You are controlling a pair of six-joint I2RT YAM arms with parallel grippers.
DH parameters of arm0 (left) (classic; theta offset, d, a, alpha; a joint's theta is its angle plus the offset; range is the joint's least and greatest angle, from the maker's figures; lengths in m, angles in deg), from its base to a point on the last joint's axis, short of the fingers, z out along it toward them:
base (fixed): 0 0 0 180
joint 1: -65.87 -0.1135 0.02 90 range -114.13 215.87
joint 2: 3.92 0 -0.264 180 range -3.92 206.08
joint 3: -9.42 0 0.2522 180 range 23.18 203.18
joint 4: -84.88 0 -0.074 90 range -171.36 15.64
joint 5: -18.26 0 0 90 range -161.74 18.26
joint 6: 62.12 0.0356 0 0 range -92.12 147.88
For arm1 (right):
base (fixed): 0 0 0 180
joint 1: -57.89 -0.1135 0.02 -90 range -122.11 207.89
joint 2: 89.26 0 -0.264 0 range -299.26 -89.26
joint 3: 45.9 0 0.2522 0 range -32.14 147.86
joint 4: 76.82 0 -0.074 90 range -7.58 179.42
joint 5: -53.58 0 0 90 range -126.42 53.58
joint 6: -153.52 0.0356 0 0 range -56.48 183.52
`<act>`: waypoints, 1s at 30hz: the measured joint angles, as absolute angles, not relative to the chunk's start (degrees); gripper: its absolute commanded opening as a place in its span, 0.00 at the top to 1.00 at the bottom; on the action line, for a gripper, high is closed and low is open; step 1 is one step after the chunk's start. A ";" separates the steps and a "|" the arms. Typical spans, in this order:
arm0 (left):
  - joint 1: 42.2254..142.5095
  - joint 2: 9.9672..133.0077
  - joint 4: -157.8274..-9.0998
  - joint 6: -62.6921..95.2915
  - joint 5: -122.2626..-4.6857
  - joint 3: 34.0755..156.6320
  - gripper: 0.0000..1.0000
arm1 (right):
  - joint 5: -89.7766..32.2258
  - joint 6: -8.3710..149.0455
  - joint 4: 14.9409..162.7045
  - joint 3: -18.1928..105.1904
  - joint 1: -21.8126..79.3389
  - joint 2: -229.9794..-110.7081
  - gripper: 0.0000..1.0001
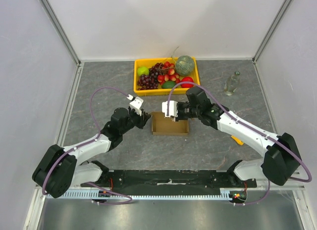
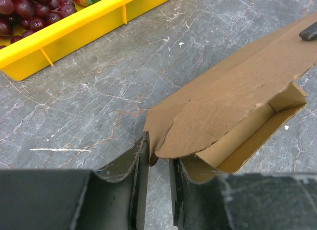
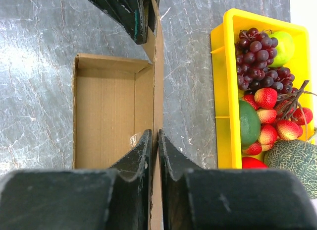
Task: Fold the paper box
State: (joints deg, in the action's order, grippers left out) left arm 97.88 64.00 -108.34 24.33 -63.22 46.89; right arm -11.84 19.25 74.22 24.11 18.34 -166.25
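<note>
Black-and-white arms come up from the bases at 6 o'clock, with the left arm (image 1: 84, 148) and right arm (image 1: 247, 131) both bent in toward the middle of the grey marbled table (image 1: 99, 91). We tag the paper box (image 1: 170, 126) there: brown corrugated card, a shallow open-topped tray lying flat, its long side running 9 to 3. The left gripper (image 2: 159, 151) is at the box's 10 o'clock corner. A curled corner flap sits in the narrow gap between its fingers (image 2: 141, 163). Whether it's clamped or just touching, we cannot tell. The right gripper (image 3: 155, 141) is on the 12 o'clock wall (image 3: 157, 81), fingers almost pressed together and pinching that upright wall edge, one finger inside the tray and one outside. At 12 o'clock from the box, near but not touching, is the yellow crate (image 1: 136, 79), holding dark grapes (image 1: 148, 81), a green apple (image 1: 142, 71), strawberries (image 1: 168, 71) and a netted melon (image 1: 184, 65). A clear bottle (image 1: 232, 84) stands at 2 o'clock, well apart from the box.
</note>
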 measured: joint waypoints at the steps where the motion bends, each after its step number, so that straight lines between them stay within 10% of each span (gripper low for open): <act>1: 97.88 64.09 -108.25 24.35 -63.20 46.91 0.77 | -11.79 19.82 74.24 24.40 18.38 -166.47 0.80; 9: 97.88 64.99 -108.32 24.37 -63.03 47.09 0.82 | -11.31 25.85 76.47 24.70 19.02 -166.80 0.39; 30: 97.88 67.74 -107.95 24.35 -62.63 49.60 0.82 | -30.94 66.72 101.91 -3.32 27.69 -139.76 0.30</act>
